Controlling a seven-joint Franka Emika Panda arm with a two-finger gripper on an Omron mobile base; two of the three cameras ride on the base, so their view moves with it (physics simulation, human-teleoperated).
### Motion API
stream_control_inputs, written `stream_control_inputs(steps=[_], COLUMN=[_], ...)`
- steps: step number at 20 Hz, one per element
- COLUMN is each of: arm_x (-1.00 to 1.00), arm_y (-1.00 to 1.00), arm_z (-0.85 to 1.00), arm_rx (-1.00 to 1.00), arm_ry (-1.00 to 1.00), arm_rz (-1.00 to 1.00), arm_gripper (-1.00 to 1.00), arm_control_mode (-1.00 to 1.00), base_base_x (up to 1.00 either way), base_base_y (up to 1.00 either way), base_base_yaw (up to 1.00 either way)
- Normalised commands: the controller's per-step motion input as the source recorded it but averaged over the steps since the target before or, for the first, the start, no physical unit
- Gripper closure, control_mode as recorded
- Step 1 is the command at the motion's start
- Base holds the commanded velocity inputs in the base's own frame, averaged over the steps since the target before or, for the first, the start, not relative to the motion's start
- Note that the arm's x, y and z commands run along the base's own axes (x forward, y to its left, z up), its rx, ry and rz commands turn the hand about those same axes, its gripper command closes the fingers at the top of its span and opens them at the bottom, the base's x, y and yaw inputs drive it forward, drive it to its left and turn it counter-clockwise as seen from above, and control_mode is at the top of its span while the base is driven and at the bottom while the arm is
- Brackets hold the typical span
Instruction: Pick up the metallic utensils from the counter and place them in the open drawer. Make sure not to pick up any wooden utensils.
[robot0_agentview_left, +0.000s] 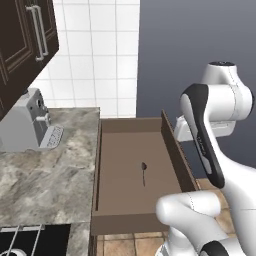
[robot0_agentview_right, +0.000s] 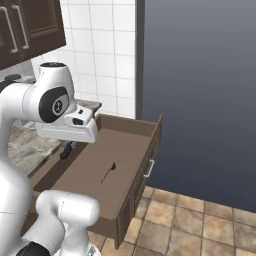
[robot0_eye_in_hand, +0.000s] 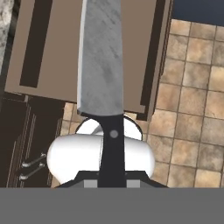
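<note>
- The counter (robot0_agentview_left: 45, 170), a broad grey-beige slab with veined stone marbling, runs along the left, with a boxy silver coffee machine (robot0_agentview_left: 25, 122) standing at its back.
- Just beside it the drawer (robot0_agentview_left: 127, 167) stands pulled wide out: shallow, dark brown wood outside, plain matte brown inside, a slim silver bar handle (robot0_agentview_right: 149, 168) on its front.
- Behind, glossy white square wall tiles (robot0_agentview_left: 97, 55); below, tan stone floor tiles (robot0_agentview_right: 195, 220) with dark grout.
- Dark panelled upper cabinets (robot0_agentview_left: 22, 40) hang above the counter, with silver bar pulls.
- Over the drawer, the hand view shows a big knife (robot0_eye_in_hand: 103, 57) (broad brushed-grey metal blade, black handle with one round rivet) running straight up from the gripper (robot0_eye_in_hand: 111, 181).
- The gripper is clamped on that black handle; its dark finger (robot0_agentview_right: 66, 149) pokes down under the white hand near the drawer's left wall.
- On the drawer's floor lies a small spoon (robot0_agentview_left: 144, 172), thin dark grey metal, round bowl, slim straight handle.
- No readable lettering or brand anywhere, not even on the coffee machine.
</note>
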Motion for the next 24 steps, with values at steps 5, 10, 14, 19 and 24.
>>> stream_control_inputs(steps=[5,10,14,19,24], arm_x=[0.0,0.0,0.31,0.58,0.89], arm_y=[0.0,0.0,0.22,0.08,0.01], arm_z=[0.0,0.0,-0.18,-0.55,-0.86], arm_rx=[0.0,0.0,0.0,0.01,0.07], arm_ry=[0.0,0.0,0.06,0.16,0.11], arm_rz=[0.0,0.0,0.0,0.0,0.0], arm_gripper=[1.0,1.0,1.0,1.0,1.0], arm_control_mode=[1.0,1.0,-1.0,-1.0,-1.0], base_base_x=[0.0,0.06,0.06,0.0,0.0], base_base_y=[0.0,0.22,0.07,0.0,0.0], base_base_yaw=[0.0,0.0,0.0,0.0,0.0])
